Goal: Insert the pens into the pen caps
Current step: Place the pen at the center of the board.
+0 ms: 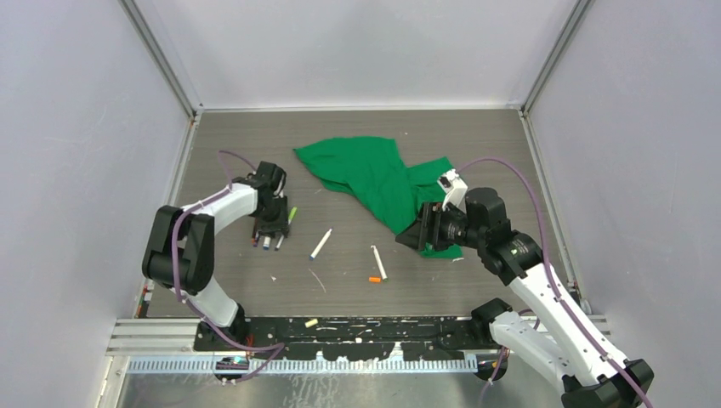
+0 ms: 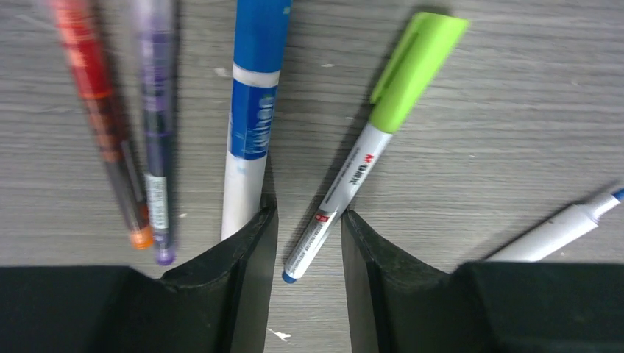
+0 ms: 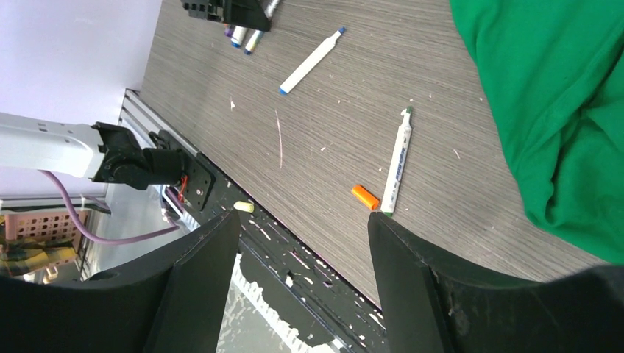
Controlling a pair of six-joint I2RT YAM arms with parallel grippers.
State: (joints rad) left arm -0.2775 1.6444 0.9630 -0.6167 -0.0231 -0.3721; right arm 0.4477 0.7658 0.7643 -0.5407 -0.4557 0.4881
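Note:
My left gripper [image 2: 307,213] is down at the table, open, and the white rear end of a pen with a lime-green cap [image 2: 368,158] lies loose between its fingers. Beside that pen lie a blue-capped pen [image 2: 250,118], a purple one [image 2: 156,132] and a red one [image 2: 99,125]. An uncapped pen with a blue tip [image 1: 320,243] lies mid-table. A green-tipped pen [image 3: 395,170] lies next to a loose orange cap [image 3: 365,196]. My right gripper [image 3: 303,220] hangs open and empty above the green cloth's near corner, right of these.
A crumpled green cloth [image 1: 374,174] covers the back middle of the table, partly under the right arm. A pale yellow cap [image 1: 311,323] rests on the black rail at the near edge. Walls close in the left, right and back sides.

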